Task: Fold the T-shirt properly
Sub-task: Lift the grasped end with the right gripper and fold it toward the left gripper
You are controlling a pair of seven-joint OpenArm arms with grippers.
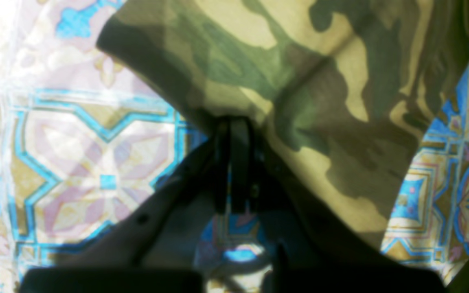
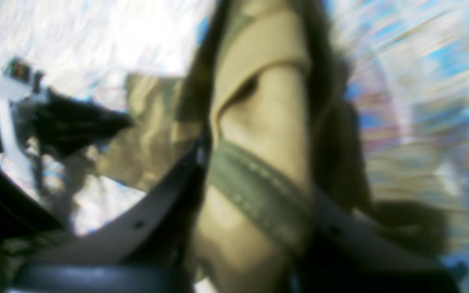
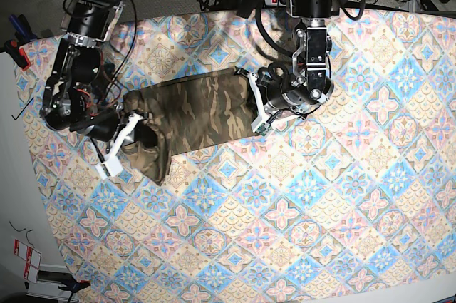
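Mid-fold: shirt [image 3: 192, 114] lies bunched across the tablecloth [image 3: 320, 210], stretched between both arms. Left gripper [image 1: 233, 122] pinches one edge; right gripper [image 2: 255, 183] is clamped on a hem. Next, likely carry the right gripper's end over and let go of the cloth.

T-shirt [image 3: 196, 114]: soft matt camouflage cloth | tablecloth [image 3: 320, 196]: smooth printed fabric, faint sheen | left gripper [image 1: 233, 122]: dark matt fingers, probably plastic, view dim
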